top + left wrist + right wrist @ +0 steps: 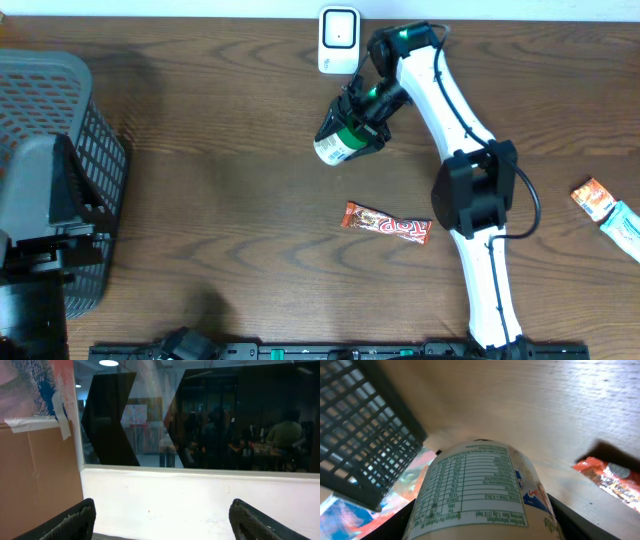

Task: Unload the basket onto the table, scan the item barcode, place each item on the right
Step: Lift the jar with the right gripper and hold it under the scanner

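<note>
The item is a white cylindrical container (345,138) with green print. My right gripper (360,115) is shut on it and holds it tilted above the table, just below a small white scanner (338,40) at the back edge. In the right wrist view the container (475,490) fills the space between both dark fingers, its nutrition table facing the camera. No barcode shows in any view. My left gripper (162,512) points at a white wall and a window, its fingers (75,520) wide apart with nothing between them.
A red candy bar (387,224) lies on the wooden table in front of the held container and shows as well in the right wrist view (610,477). A dark mesh basket (60,130) stands at the left. Two snack packets (600,200) lie at the right edge.
</note>
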You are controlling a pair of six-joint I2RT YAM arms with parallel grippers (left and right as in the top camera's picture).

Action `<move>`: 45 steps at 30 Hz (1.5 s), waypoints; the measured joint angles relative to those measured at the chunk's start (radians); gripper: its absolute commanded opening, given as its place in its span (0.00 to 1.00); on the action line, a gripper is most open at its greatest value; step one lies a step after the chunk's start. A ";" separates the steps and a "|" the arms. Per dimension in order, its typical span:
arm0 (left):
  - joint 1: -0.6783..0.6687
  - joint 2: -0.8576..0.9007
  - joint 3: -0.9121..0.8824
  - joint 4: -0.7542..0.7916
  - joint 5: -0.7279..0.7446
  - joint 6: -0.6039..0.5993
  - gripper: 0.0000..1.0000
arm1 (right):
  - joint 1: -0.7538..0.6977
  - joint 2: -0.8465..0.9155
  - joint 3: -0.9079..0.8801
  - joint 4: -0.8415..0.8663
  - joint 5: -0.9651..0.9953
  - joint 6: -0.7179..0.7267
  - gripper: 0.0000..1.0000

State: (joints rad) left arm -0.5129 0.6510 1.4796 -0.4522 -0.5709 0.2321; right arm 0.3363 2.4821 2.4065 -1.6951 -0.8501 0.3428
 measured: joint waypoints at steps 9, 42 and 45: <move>0.000 0.000 0.000 0.001 0.000 0.000 0.86 | 0.013 -0.329 0.005 0.301 0.362 0.064 0.56; 0.000 0.000 0.000 0.004 0.000 0.000 0.86 | 0.068 0.128 0.005 1.512 1.054 -0.048 0.63; 0.000 0.000 0.000 0.004 0.000 0.000 0.86 | 0.075 0.146 0.005 1.539 1.080 -0.056 0.63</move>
State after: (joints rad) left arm -0.5129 0.6510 1.4796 -0.4484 -0.5709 0.2321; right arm 0.4110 2.6282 2.4111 -0.1562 0.2302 0.2863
